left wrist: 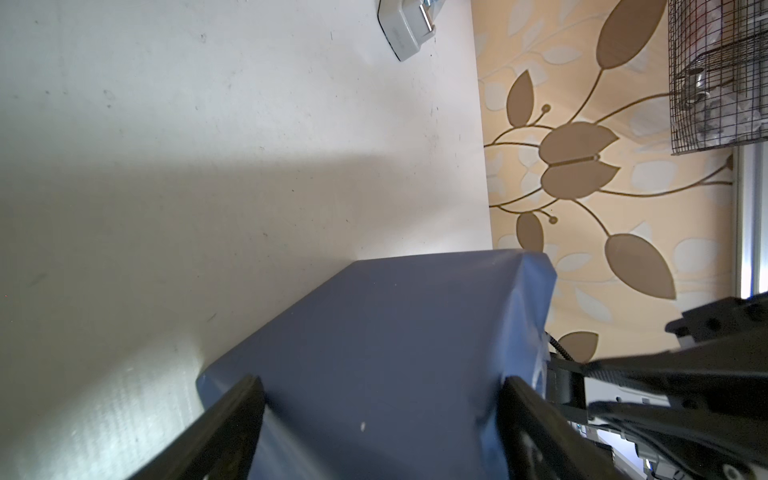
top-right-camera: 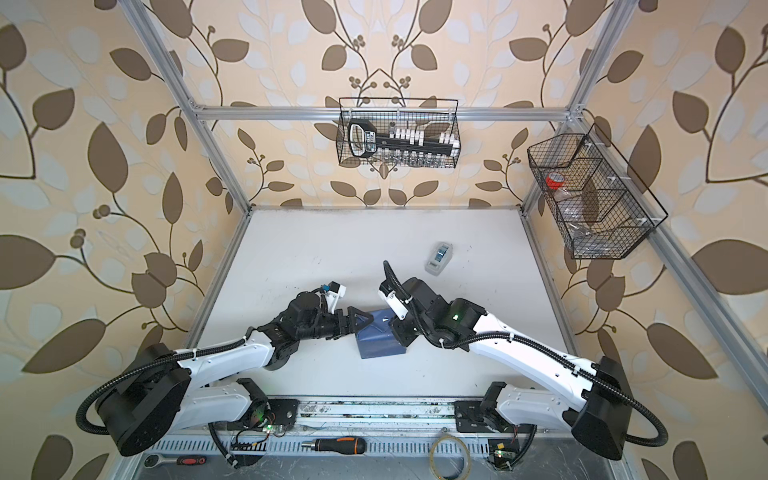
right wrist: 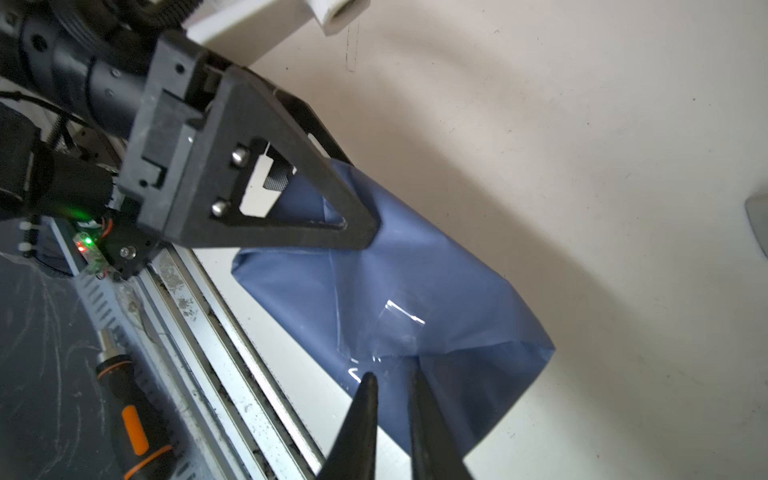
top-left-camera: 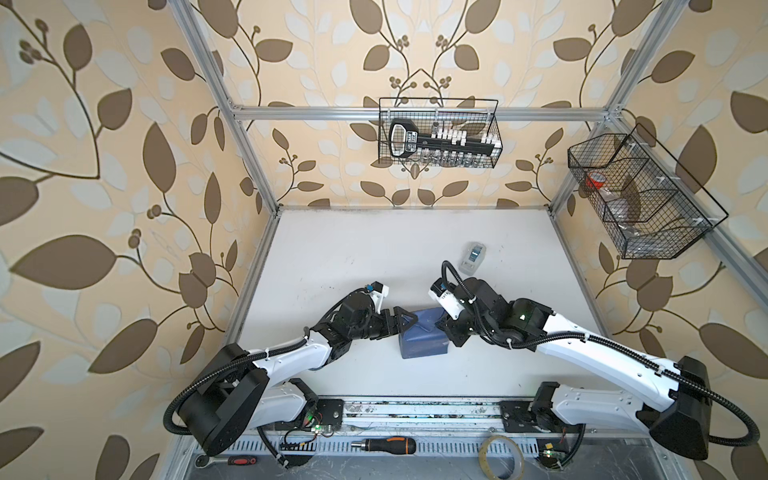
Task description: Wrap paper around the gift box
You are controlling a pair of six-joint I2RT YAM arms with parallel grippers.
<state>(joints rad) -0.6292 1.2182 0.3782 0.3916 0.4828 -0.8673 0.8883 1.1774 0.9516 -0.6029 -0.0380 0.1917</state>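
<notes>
in both top views the square gift box, covered all over in thin dusky blue paper, sat on the white tabletop near its front edge, between the two arms. the left jaws met its left side and the right jaws its right side. a small grey tape dispenser stood well apart, farther back.

in the left wrist view the left jaws stood wide, one black finger against each side of the wrapped box, clasping it.

in the right wrist view the right jaws were drawn narrow. their pointed fingertips touched the paper's folded end just beside a strip of clear tape. we could not tell whether they pinched the fold.
</notes>
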